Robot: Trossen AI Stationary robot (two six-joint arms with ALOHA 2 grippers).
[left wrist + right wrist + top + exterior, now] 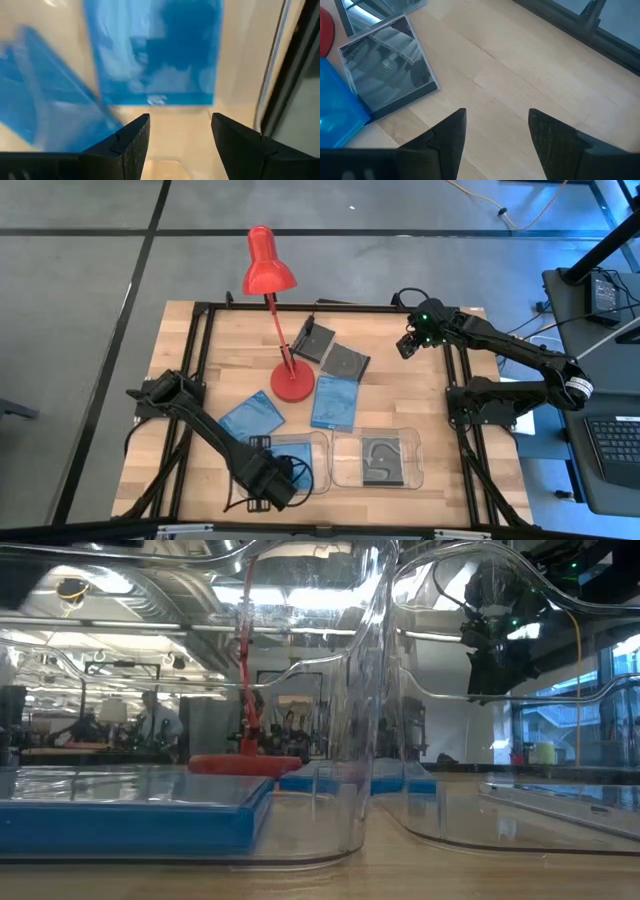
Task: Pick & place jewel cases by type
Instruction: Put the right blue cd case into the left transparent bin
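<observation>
Blue case [297, 460] already in left tray [322, 442], left pincer [283, 483] spread and empty above it; dark case [381, 459] in right tray [420, 442]. Still loose on worktop [420, 395]: two blue cases [250, 417] [334, 401], two dark cases [314, 340] [345, 361]. Right pincer [406, 346] spread, empty, near back edge.

Two trays sit side by side at the table's [400, 330] front edge: the left tray [318, 442] and the right tray [415, 442] each hold one jewel case. Behind them stands the lamp base [292, 383], with loose cases on either side.
</observation>
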